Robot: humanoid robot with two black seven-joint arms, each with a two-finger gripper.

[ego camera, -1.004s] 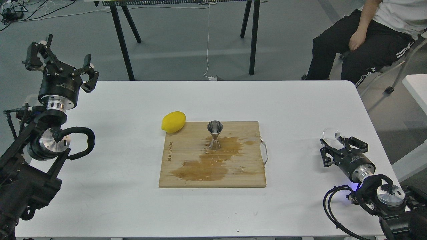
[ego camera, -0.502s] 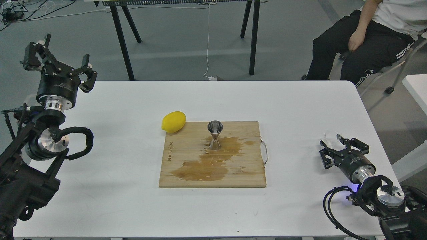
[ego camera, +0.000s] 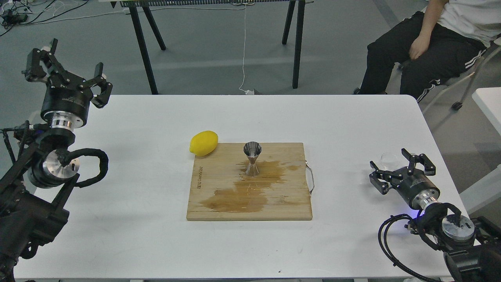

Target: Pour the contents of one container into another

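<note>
White tabletop [ego camera: 137,235]: right gripper [ego camera: 399,172] open beside small clear glass cup [ego camera: 387,158], fragile, slippery; grasp mid-wall. Left gripper [ego camera: 64,72] open.

Grey smooth floor [ego camera: 219,51], evenly lit. White rectangular table with rounded corners [ego camera: 344,125] fills the foreground. Behind it, black angled metal legs of a second table [ego camera: 143,47], further pair to the right [ego camera: 297,43]. Thin white cable [ego camera: 244,47] hangs to a white plug on the floor [ego camera: 249,91]. Tangle of black cables [ego camera: 15,15] top left. Seated person in black striped trousers [ego camera: 422,51], top right.
</note>
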